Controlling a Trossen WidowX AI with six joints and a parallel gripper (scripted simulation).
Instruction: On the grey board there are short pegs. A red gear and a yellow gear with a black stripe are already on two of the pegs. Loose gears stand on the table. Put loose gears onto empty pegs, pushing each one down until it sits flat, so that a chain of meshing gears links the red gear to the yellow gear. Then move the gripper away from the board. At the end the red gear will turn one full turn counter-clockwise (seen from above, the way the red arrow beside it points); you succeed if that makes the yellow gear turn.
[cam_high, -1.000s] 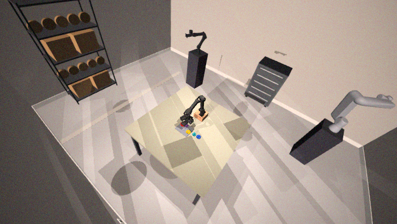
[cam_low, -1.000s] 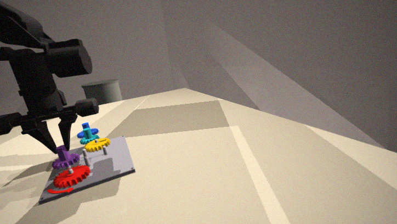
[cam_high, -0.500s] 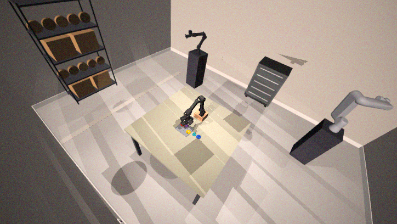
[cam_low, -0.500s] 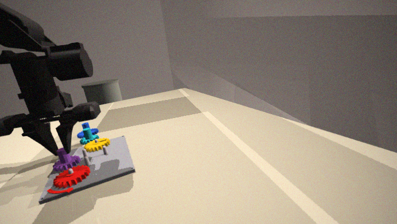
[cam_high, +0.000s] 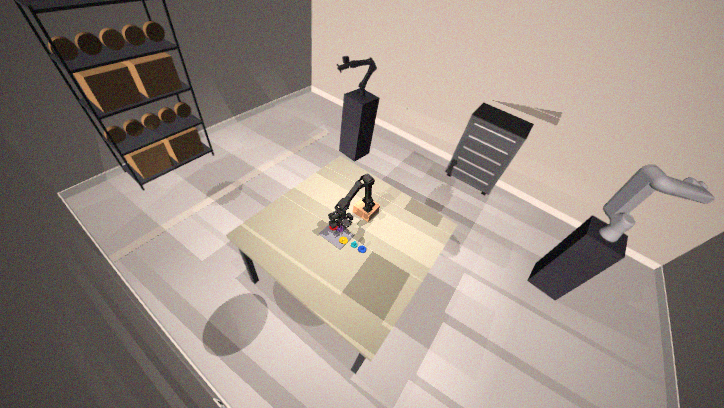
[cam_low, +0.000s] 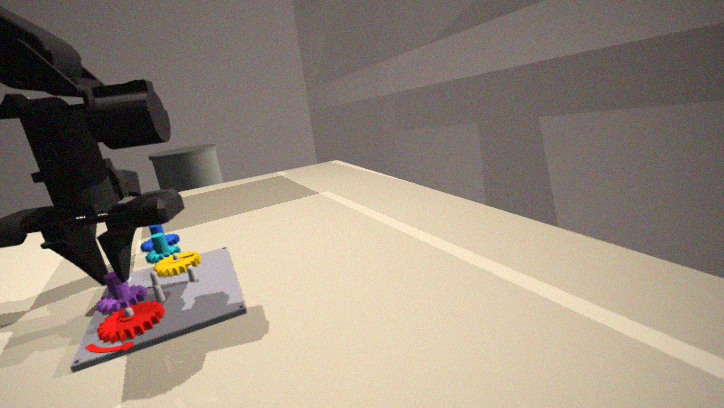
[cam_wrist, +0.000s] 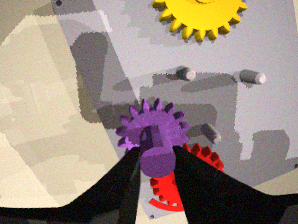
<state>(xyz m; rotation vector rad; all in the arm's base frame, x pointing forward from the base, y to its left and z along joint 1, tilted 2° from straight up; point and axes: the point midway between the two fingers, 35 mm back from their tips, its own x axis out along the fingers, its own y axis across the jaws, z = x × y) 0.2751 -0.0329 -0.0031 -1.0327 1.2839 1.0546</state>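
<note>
- One red arrow (cam_low: 108, 348) (cam_wrist: 165, 205) lies at the near edge of the board, beside the red gear.
- One red gear (cam_low: 117, 326) (cam_wrist: 210, 157) sits on its peg, whose tip shows through the middle.
- One grey board (cam_high: 329, 236) (cam_low: 217, 293) (cam_wrist: 265, 130) lies on the table (cam_high: 303, 212) (cam_low: 405, 304), under two mounted gears, red and yellow.
- One gripper (cam_high: 338, 225) (cam_low: 115, 279) (cam_wrist: 156, 152) is closed on the purple gear's stem, two fingers pinching it.
- One purple gear (cam_high: 340, 229) (cam_low: 121, 299) (cam_wrist: 157, 125) is over the board, just beside the red gear; whether it is on a peg or fully down, I cannot tell.
- Three bare pegs stand on the board: one peg (cam_wrist: 211, 134) near the red and purple gears, two more between those and the yellow gear.
- One yellow gear (cam_high: 343, 240) (cam_low: 169, 266) (cam_wrist: 200, 20) sits on its own peg, well apart from the red one.
- Two loose gears stand on the table beyond the board: a teal gear (cam_high: 354, 244) (cam_low: 159, 245), then a blue gear (cam_high: 362, 249) (cam_low: 174, 238).
- One round bin (cam_low: 189, 169) shows past the table's far edge.
- Around the room: two more arms, one black (cam_high: 365, 76) and one grey (cam_high: 633, 192), each on a dark stand; one drawer cabinet (cam_high: 506, 117); one shelf (cam_high: 192, 101) with ten round containers and four boxes.
</note>
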